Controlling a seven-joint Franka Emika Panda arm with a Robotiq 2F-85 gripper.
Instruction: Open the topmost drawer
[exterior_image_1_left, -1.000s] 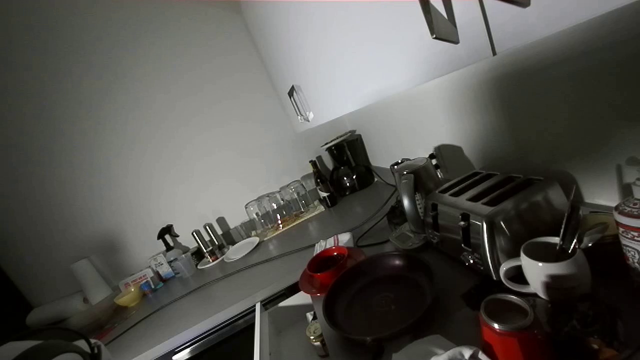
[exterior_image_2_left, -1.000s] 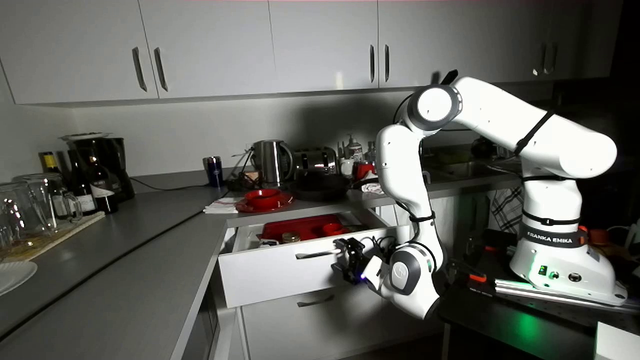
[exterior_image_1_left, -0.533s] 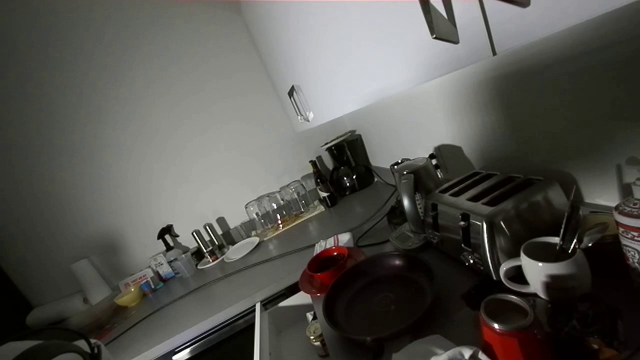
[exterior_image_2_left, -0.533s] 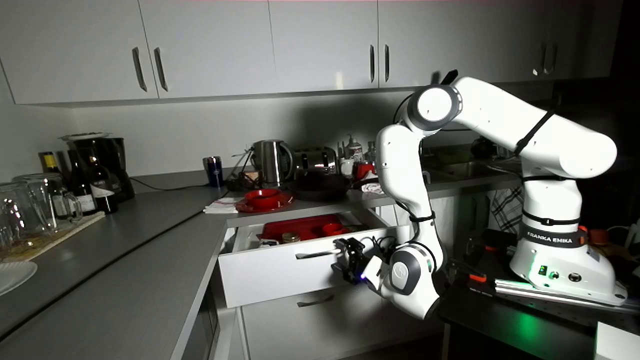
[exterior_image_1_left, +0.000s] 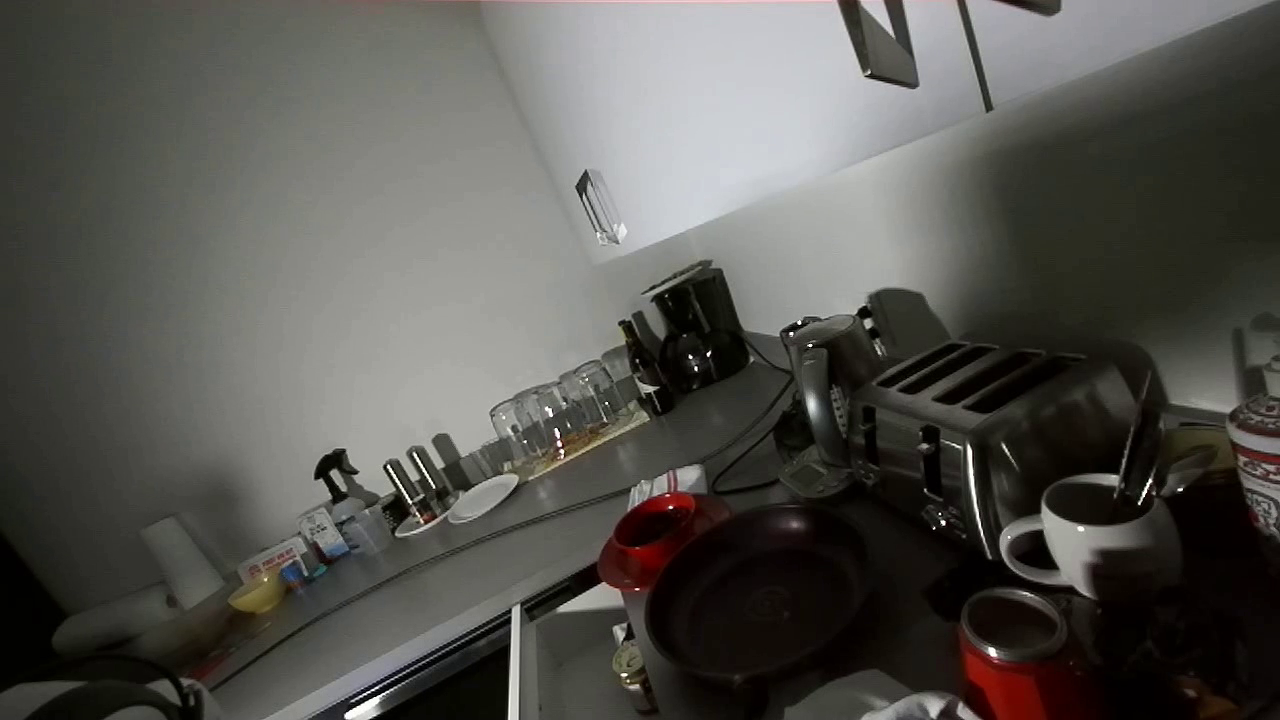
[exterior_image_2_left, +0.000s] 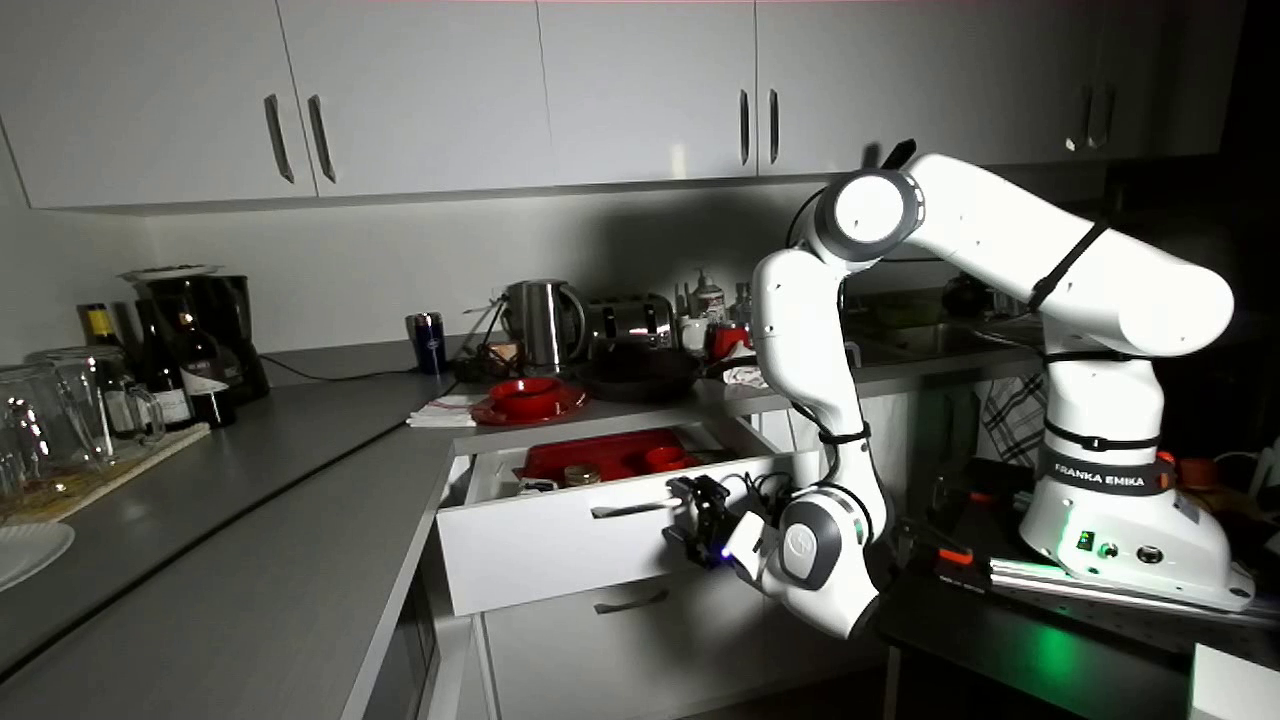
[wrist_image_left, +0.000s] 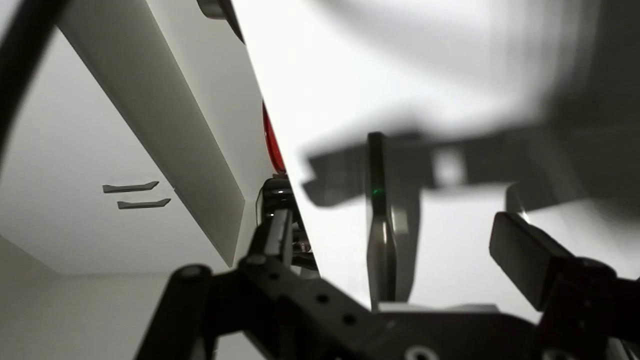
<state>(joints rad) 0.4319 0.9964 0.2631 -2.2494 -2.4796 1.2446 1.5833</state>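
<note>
1. Below the flat grey counter (exterior_image_2_left: 260, 530) in an exterior view, the wide, white-fronted topmost drawer (exterior_image_2_left: 540, 560) stands pulled out; nothing visibly changes over the last second, so opening looks done.
2. Its pale interior (exterior_image_1_left: 568, 650) shows in an exterior view.
3. Wrist view: the black two-fingered gripper (wrist_image_left: 392, 232) stands spread, holding nothing, the dark metal handle (wrist_image_left: 378, 200) between its fingers (wrist_image_left: 522, 255).

The fingers (wrist_image_left: 524, 257) are before the topmost drawer (exterior_image_2_left: 540, 553), which holds a jar (exterior_image_2_left: 581, 475).
</note>
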